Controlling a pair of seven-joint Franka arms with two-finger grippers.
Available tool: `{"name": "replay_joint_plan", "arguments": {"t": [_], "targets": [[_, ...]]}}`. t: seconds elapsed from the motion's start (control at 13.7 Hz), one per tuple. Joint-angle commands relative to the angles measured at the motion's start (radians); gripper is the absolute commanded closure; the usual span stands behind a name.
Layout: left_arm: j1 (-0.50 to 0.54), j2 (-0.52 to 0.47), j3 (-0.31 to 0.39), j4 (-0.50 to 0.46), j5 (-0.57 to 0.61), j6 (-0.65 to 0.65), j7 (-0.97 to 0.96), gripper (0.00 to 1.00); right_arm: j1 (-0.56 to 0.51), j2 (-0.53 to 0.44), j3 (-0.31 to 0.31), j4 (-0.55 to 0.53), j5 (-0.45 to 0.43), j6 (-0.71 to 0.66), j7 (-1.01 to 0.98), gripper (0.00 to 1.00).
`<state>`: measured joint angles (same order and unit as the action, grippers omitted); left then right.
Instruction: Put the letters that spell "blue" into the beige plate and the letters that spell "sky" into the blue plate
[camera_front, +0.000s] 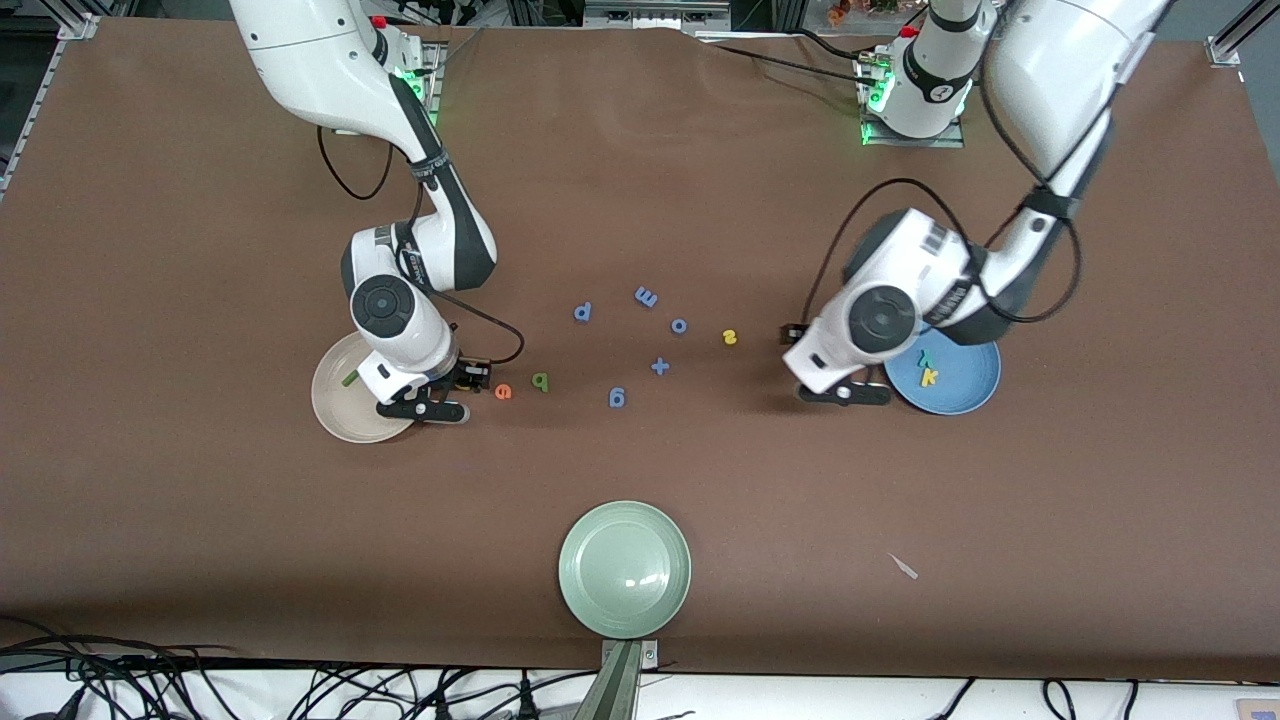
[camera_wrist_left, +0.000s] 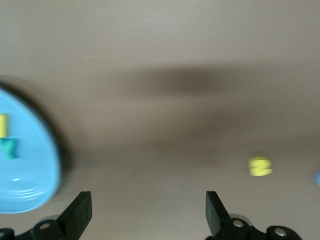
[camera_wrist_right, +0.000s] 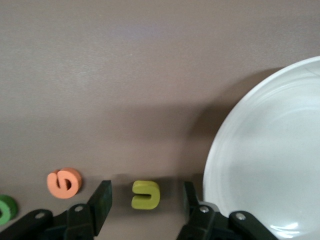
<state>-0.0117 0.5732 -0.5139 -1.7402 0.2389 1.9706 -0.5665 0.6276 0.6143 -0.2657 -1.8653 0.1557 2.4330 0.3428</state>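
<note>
Precision matters most for the right hand: its fingers stand apart around the yellow "u", which lies on the tabletop just beside the beige plate. It should close squarely on the letter, then lift over the rim. The left hand, open and empty beside the blue plate, should line up on the yellow "s".
</note>
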Motion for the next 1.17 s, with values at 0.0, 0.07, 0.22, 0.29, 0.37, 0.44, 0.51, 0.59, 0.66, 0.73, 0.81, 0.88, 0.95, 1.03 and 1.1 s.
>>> {"name": "replay_joint_plan", "arguments": {"t": [0.0,0.07,0.22,0.29,0.37,0.44,0.51,0.59,0.66,0.73,0.81,0.88,0.95,1.03,1.1], "targets": [[-0.033,0.034,0.005,-0.007,0.02,0.103,-0.032,0.0,-0.008,0.01,0.011,-0.005,0.007,0.029,-0.019,0.42],[-0.049,0.051,0.006,-0.013,0.02,0.12,-0.071,0.0,-0.006,0.018,0.011,-0.005,0.007,0.034,-0.018,0.42],[-0.1,0.071,0.009,-0.038,0.036,0.16,-0.166,0.0,-0.005,0.019,0.014,-0.006,0.008,0.037,-0.011,0.42],[-0.109,0.083,0.009,-0.045,0.036,0.195,-0.197,0.0,-0.005,0.019,0.014,-0.006,0.008,0.037,-0.011,0.42],[-0.111,0.092,0.009,-0.059,0.036,0.235,-0.223,0.0,-0.005,0.024,0.016,-0.008,0.008,0.037,-0.011,0.42],[-0.117,0.1,0.009,-0.065,0.036,0.269,-0.239,0.0,-0.005,0.024,0.016,-0.012,0.008,0.037,-0.011,0.42],[-0.123,0.108,0.009,-0.073,0.036,0.283,-0.254,0.0,-0.003,0.024,0.016,-0.015,0.008,0.037,-0.011,0.43],[-0.131,0.109,0.009,-0.076,0.036,0.296,-0.268,0.0,-0.003,0.024,0.016,-0.015,0.008,0.037,-0.014,0.51],[-0.131,0.119,0.009,-0.078,0.036,0.304,-0.279,0.0,-0.005,0.024,0.016,-0.015,0.008,0.037,-0.018,0.63],[-0.131,0.126,0.008,-0.078,0.036,0.312,-0.28,0.0,-0.003,0.021,0.016,-0.015,0.008,0.035,-0.019,0.75],[-0.132,0.131,0.008,-0.078,0.036,0.323,-0.28,0.0,-0.003,0.018,0.016,-0.014,0.008,0.028,-0.022,0.84],[-0.132,0.134,0.008,-0.078,0.037,0.327,-0.28,0.0,-0.003,0.01,0.014,-0.008,0.008,0.02,-0.027,0.87],[-0.132,0.134,0.008,-0.078,0.036,0.327,-0.28,0.01,-0.005,-0.002,0.014,0.004,0.007,-0.02,-0.028,0.88],[-0.132,0.134,0.008,-0.078,0.036,0.327,-0.282,0.03,-0.005,-0.013,0.01,0.037,0.007,-0.078,-0.03,0.88],[-0.131,0.137,0.006,-0.078,0.036,0.329,-0.28,0.03,-0.006,-0.021,0.003,0.076,0.007,-0.151,-0.059,0.88]]}}
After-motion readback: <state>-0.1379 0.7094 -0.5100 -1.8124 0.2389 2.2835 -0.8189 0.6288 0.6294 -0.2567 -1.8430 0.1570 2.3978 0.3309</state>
